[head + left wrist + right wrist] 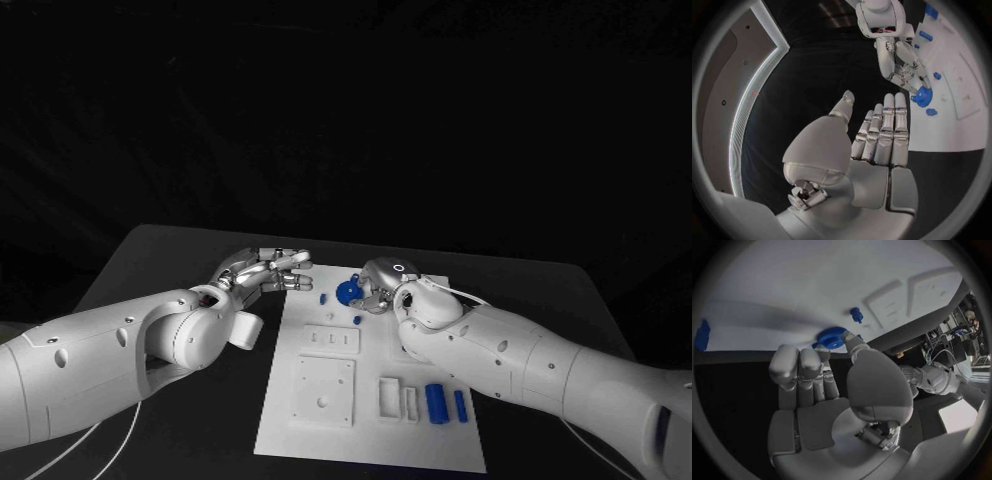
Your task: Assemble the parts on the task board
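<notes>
Several parts [447,405] lie on the task board [361,440].

The blue gear [832,338] is partly covered by the fingers of the right hand [826,380]. Whether it is seated on the task board [368,440] cannot be told. The board's near edge is visible in the head view.

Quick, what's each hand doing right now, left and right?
Left hand: open, fingers straight, holding nothing, beside the task board.
Right hand: holding the blue gear at the board's far end.
</notes>
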Robot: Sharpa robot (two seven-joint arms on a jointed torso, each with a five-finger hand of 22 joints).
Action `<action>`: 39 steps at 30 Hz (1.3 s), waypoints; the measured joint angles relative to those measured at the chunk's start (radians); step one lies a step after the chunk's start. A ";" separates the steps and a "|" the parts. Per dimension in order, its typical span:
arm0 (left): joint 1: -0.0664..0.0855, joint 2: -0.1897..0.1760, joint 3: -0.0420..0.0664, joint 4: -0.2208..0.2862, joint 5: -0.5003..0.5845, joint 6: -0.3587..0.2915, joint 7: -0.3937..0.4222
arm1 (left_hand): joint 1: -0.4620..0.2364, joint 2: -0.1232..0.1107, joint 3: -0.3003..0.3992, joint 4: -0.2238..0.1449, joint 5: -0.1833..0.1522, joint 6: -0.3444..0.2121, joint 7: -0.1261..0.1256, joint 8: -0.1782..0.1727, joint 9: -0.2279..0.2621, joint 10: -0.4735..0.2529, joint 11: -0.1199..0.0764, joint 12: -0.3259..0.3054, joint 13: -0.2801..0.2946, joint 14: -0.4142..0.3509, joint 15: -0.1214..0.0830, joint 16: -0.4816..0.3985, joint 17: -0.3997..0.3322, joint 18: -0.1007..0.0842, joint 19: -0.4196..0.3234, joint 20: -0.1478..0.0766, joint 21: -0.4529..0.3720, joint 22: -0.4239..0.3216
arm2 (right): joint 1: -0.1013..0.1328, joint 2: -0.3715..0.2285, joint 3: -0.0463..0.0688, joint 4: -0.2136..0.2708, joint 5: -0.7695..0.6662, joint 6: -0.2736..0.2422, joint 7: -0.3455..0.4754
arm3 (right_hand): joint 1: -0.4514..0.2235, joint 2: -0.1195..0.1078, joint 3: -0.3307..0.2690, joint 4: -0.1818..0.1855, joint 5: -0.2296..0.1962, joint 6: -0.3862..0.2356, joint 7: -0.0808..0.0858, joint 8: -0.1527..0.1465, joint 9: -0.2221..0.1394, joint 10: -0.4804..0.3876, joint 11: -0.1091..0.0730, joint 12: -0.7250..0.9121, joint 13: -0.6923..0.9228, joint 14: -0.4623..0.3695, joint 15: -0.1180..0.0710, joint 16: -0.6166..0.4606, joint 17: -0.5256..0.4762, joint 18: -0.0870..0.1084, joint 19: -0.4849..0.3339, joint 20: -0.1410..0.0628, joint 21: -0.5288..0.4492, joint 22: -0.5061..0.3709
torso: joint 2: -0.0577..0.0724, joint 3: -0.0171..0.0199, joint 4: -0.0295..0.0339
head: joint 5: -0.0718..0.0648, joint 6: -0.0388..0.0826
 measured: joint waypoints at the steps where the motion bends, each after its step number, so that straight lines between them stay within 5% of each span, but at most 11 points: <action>1: 0.000 0.000 0.000 0.000 0.000 0.000 0.000 | 0.000 0.000 0.000 0.000 0.000 0.000 0.000 0.000 0.000 0.000 0.000 0.000 0.000 0.000 0.000 0.000 0.000 0.000 0.000 0.000 0.000 0.000 | 0.000 -0.003 0.000 0.002 0.001 0.001 0.000 | 0.000 0.000 0.000 0.000 0.000 0.000 0.000 0.000 0.000 0.000 0.000 0.000 0.000 0.000 0.000 0.000 0.000 0.000 0.000 0.000 0.000 0.000 | 0.000 0.0000 -0.0001 | 0.000 0.000; 15: 0.000 -0.008 0.000 -0.001 0.000 0.000 0.000 | 0.000 0.000 0.000 0.000 0.000 0.000 0.000 0.000 0.000 0.000 0.000 0.000 0.000 0.000 0.000 0.000 0.000 0.000 0.000 0.000 0.000 0.000 | -0.002 -0.074 0.004 0.078 0.013 -0.019 -0.005 | 0.000 0.000 0.000 0.000 0.000 0.003 -0.003 0.000 0.000 0.004 0.004 0.007 0.003 0.000 0.000 0.001 0.002 0.000 0.000 0.000 0.008 0.001 | 0.000 0.0010 -0.0016 | 0.000 0.001; 18: 0.000 -0.011 0.000 -0.001 0.000 0.000 -0.001 | 0.000 0.000 0.000 0.000 0.000 0.000 0.000 0.000 0.000 0.000 0.000 0.000 0.000 0.000 0.000 0.000 0.000 0.000 0.000 0.000 0.000 0.000 | -0.002 -0.111 0.017 0.112 0.019 -0.034 -0.005 | 0.004 -0.004 0.000 0.000 -0.015 0.003 -0.003 0.000 0.000 0.004 0.004 0.007 0.003 0.000 0.000 0.001 0.002 0.000 0.000 0.000 0.012 0.001 | 0.000 0.0012 -0.0034 | -0.001 0.003; 22: 0.000 -0.016 0.000 0.000 0.000 0.000 -0.001 | 0.000 0.000 0.000 0.000 0.000 0.000 0.000 0.000 0.000 0.000 0.000 0.000 0.000 0.000 0.000 0.000 0.000 0.000 0.000 0.000 0.000 -0.001 | 0.000 -0.169 0.051 0.163 0.036 -0.051 0.004 | 0.037 -0.014 -0.004 -0.017 -0.045 -0.001 0.001 0.000 0.000 0.007 0.007 0.012 0.007 0.000 0.000 0.001 0.002 0.000 0.000 0.000 0.018 0.001 | 0.000 0.0031 -0.0063 | -0.001 0.007; 25: 0.000 -0.020 0.000 0.001 0.000 0.000 -0.001 | 0.000 0.000 0.000 0.000 0.000 0.000 0.000 0.000 0.000 0.000 0.000 0.000 0.000 0.000 0.000 0.000 0.000 0.000 0.000 0.000 0.000 -0.001 | 0.001 -0.218 0.085 0.189 0.066 -0.061 0.031 | 0.106 -0.011 0.008 -0.078 -0.073 -0.001 0.001 0.000 0.000 -0.009 0.010 -0.006 -0.006 -0.009 0.009 -0.024 -0.017 0.000 -0.005 0.005 -0.043 0.001 | 0.000 0.0051 -0.0096 | 0.001 0.010; 29: 0.000 -0.025 0.000 0.004 0.000 0.000 0.000 | 0.000 0.000 0.000 0.000 0.000 0.000 0.000 0.000 0.000 0.000 0.000 0.000 0.000 0.000 0.000 0.000 0.000 0.000 0.000 0.000 0.000 -0.001 | 0.002 -0.282 0.119 0.203 0.132 -0.065 0.097 | 0.151 -0.007 0.028 -0.159 -0.037 0.014 0.001 0.000 0.000 -0.025 0.008 -0.010 -0.014 -0.009 0.009 -0.038 -0.030 0.000 -0.009 0.009 -0.076 0.001 | 0.001 0.0093 -0.0158 | 0.003 0.012; 33: 0.000 -0.027 0.000 0.005 0.000 0.000 0.001 | 0.000 0.000 0.000 0.000 0.000 0.000 0.000 0.000 0.000 0.000 0.000 0.000 0.000 0.000 0.000 0.000 0.000 0.000 0.000 0.000 0.000 -0.001 | 0.002 -0.325 0.134 0.183 0.208 -0.058 0.173 | 0.137 0.008 0.048 -0.229 -0.006 0.014 0.001 0.000 0.000 -0.029 0.007 -0.003 -0.019 -0.009 0.009 -0.038 -0.027 0.000 -0.009 0.009 -0.076 0.001 | 0.002 0.0144 -0.0221 | 0.002 0.015; 39: 0.000 -0.029 0.000 0.006 0.000 0.000 0.002 | 0.000 0.000 0.000 0.000 0.000 0.000 0.000 0.000 0.000 0.000 0.000 0.000 0.000 0.000 0.000 0.000 0.000 0.000 0.000 0.000 0.000 -0.001 | 0.000 -0.340 0.140 0.117 0.288 -0.032 0.266 | 0.143 0.017 0.035 -0.254 0.034 -0.012 0.005 0.000 0.000 -0.054 0.010 -0.008 -0.034 -0.022 0.011 -0.052 -0.029 0.000 -0.023 0.012 -0.101 0.000 | 0.004 0.0214 -0.0284 | 0.005 0.016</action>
